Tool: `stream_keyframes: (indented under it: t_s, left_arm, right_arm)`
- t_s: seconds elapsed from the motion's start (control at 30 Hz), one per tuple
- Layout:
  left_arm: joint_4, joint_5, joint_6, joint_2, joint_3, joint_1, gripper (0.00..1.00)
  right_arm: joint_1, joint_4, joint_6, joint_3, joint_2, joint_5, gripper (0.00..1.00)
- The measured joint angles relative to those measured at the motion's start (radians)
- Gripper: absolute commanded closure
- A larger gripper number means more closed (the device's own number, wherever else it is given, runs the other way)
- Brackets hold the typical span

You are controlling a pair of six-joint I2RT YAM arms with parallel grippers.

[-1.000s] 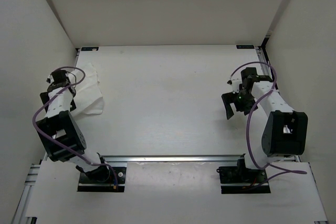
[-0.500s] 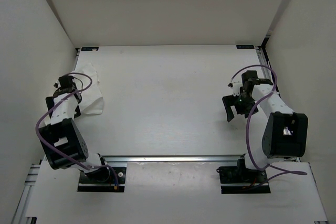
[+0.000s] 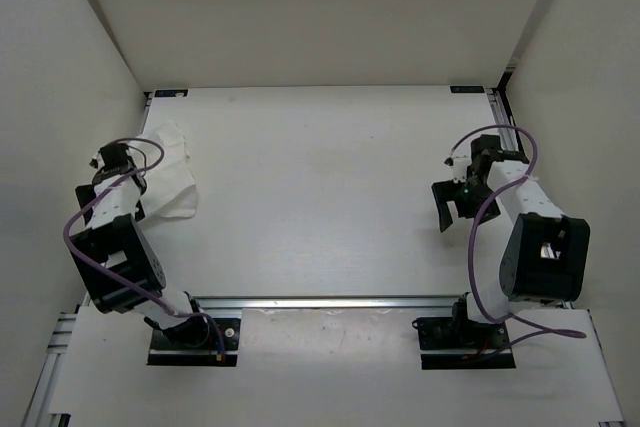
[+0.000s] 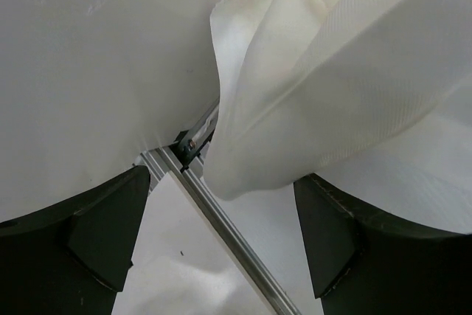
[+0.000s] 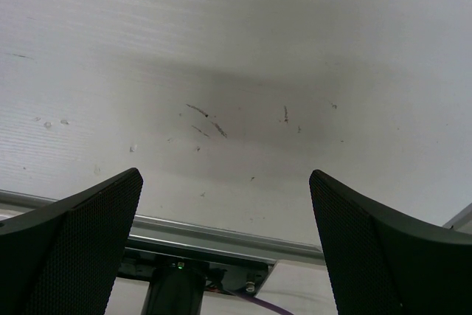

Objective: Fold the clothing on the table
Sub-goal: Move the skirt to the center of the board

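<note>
White walls [image 3: 300, 17], black corner brackets [image 3: 466, 89]

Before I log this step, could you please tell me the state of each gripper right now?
Left gripper: open, around the clothing edge, not gripping.
Right gripper: open, empty.

- the clothing [image 3: 172, 175] lies on the table [image 3: 320, 197], in its far-left part, near the left edge;
- the left gripper [image 4: 221, 256] is just beside the clothing's left side;
- the right gripper [image 3: 447, 205] is over the table's right side, well apart from the clothing.
</note>
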Motion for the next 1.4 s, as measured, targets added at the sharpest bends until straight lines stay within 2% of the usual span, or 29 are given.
stream_keyframes:
  t_s: [0.17,0.2,0.23,0.27,0.3,0.33,0.53,0.67,0.77,0.87,1.0,1.13,1.17,1.2,1.23,1.33,1.4]
  left_arm:
    - [0.032,0.000,0.001,0.052,0.032,0.001,0.12]
    - [0.035,0.000,0.000,0.058,0.032,0.002,0.22]
    - [0.039,0.000,-0.003,0.064,0.032,0.002,0.40]
    - [0.043,0.001,-0.007,0.069,0.032,0.002,0.47]
    - [0.047,0.003,-0.006,0.074,0.032,0.002,0.66]
    - [0.050,0.003,-0.009,0.079,0.032,0.002,0.77]
    - [0.060,0.006,-0.015,0.094,0.032,-0.006,1.00]
    - [0.042,0.018,-0.039,0.102,0.068,-0.044,1.00]
    - [0.013,0.027,-0.064,0.113,0.175,-0.130,1.00]
    - [-0.004,0.036,-0.108,0.119,0.320,-0.274,1.00]
    - [-0.051,0.072,-0.203,0.143,0.510,-0.520,1.00]
    - [-0.090,0.224,-0.378,0.174,0.584,-0.699,1.00]
    - [-0.093,0.272,-0.431,0.175,0.573,-0.730,0.99]
    - [-0.078,0.334,-0.481,0.173,0.549,-0.758,0.24]
    - [-0.029,0.408,-0.523,0.165,0.497,-0.780,0.01]
    - [0.208,0.725,-0.709,0.133,0.225,-0.833,0.02]
    - [0.254,0.898,-0.797,0.183,0.108,-0.863,0.02]
  right_arm:
    - [-0.019,-0.002,0.000,0.000,-0.020,0.005,0.01]
    - [-0.021,-0.002,0.000,0.000,-0.026,0.006,0.01]
    - [-0.023,-0.002,0.000,0.000,-0.031,0.008,0.01]
    - [-0.024,-0.003,0.000,0.000,-0.035,0.010,0.01]
    - [-0.025,-0.004,0.000,0.000,-0.039,0.013,0.01]
    - [-0.027,-0.004,0.000,-0.001,-0.043,0.014,0.01]
    - [-0.041,-0.004,0.000,-0.015,-0.057,0.025,0.01]
    - [-0.042,-0.001,0.000,-0.027,-0.058,0.025,0.01]
    - [-0.036,-0.002,0.000,-0.034,-0.058,0.026,0.01]
    - [-0.032,0.002,0.000,-0.034,-0.058,0.026,0.01]
    - [-0.029,0.003,0.000,-0.034,-0.058,0.024,0.01]
    - [-0.030,0.021,0.000,-0.052,-0.073,0.023,0.01]
    - [-0.030,0.028,0.000,-0.066,-0.085,0.023,0.01]
    - [-0.030,0.032,0.000,-0.082,-0.099,0.022,0.01]
    - [-0.031,0.035,0.000,-0.103,-0.117,0.020,0.00]
    - [-0.032,0.045,0.000,-0.167,-0.177,0.016,0.01]
    - [-0.033,0.043,0.000,-0.199,-0.208,0.011,0.00]
